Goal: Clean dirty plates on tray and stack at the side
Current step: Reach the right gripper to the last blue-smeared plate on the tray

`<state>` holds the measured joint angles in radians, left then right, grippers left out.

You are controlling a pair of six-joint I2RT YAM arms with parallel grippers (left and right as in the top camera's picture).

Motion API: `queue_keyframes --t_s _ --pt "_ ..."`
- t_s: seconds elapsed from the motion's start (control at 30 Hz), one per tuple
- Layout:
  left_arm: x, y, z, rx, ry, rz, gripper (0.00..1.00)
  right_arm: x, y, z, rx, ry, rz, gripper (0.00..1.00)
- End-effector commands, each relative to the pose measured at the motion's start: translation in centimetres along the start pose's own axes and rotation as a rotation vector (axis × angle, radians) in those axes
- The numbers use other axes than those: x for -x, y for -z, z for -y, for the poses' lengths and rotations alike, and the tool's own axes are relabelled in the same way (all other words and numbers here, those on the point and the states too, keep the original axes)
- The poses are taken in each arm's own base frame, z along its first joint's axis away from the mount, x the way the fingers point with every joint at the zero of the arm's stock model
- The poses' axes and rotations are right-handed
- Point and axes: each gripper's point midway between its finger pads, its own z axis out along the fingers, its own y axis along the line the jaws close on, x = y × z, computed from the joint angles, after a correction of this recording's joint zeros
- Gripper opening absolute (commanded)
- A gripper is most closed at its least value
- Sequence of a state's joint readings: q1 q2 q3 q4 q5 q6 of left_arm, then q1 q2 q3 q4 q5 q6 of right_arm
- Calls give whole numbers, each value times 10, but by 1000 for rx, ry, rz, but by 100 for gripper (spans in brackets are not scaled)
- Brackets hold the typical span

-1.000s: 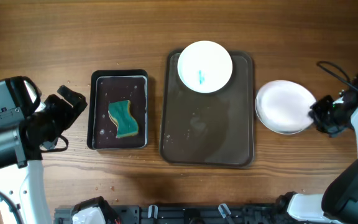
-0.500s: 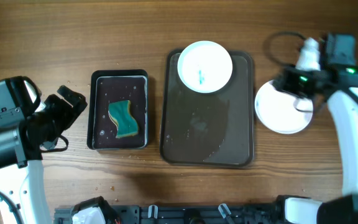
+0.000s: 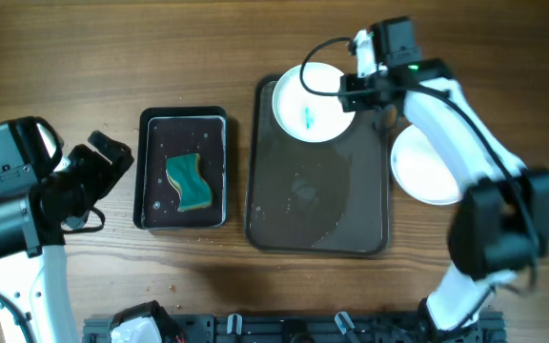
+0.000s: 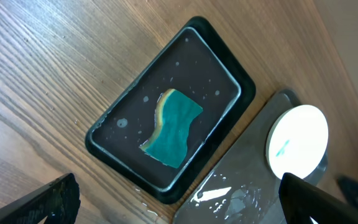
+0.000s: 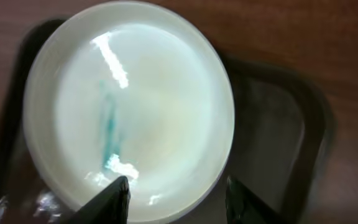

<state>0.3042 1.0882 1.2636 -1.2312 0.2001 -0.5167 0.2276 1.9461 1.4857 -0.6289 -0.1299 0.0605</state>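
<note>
Right gripper [image 3: 358, 90] has swung from the side stack [image 3: 437, 171] to the far end of the tray [image 3: 317, 219], fingers spread and empty, just above the smeared plate [image 3: 308, 100], while the left gripper [image 3: 112, 157] is well apart.

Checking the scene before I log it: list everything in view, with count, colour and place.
dirty plate: one, white with a teal smear, far end of the brown tray
side plates: white, on the table right of the brown tray, partly behind the right arm; count unclear
brown tray: one, dark brown, wet, mid-table
black tray: one, black, left of the brown tray
sponge: one, teal with a yellow edge, in the black tray
table: one, wood
left fingers: open, empty, left of the black tray
right fingers: apart, empty, above the dirty plate
</note>
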Motion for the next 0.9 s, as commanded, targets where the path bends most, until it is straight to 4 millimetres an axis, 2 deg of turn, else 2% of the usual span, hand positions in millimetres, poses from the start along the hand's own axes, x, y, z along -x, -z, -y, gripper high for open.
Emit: queue_keyframes --t_s 0.0,0.1,0.27,0.43,0.53,0.6,0.67,0.73,0.87 --pt "2 5 3 -18 -13 11 100 3 -36 12 -32 31 1 50" --pt "2 5 3 -18 -13 11 100 3 -50 30 -123 -14 9 51" --pt "2 5 3 -18 -13 11 100 7 -51 33 -133 -32 24 27" --pt "2 5 3 -18 -13 11 100 -14 -67 36 -137 -107 -22 25" --pt "2 5 3 -18 -13 11 100 -17 -70 34 -127 -108 -32 19" --pt "2 5 3 -18 -13 11 100 -14 -66 31 -110 -107 -27 4" --pt "2 5 3 -18 -13 11 100 -12 -56 26 -91 -109 -25 4" --pt "2 5 3 -18 -13 11 100 -8 -38 19 -63 -109 -18 4" --pt "2 5 3 -18 -13 11 100 5 8 8 -37 -133 34 4"
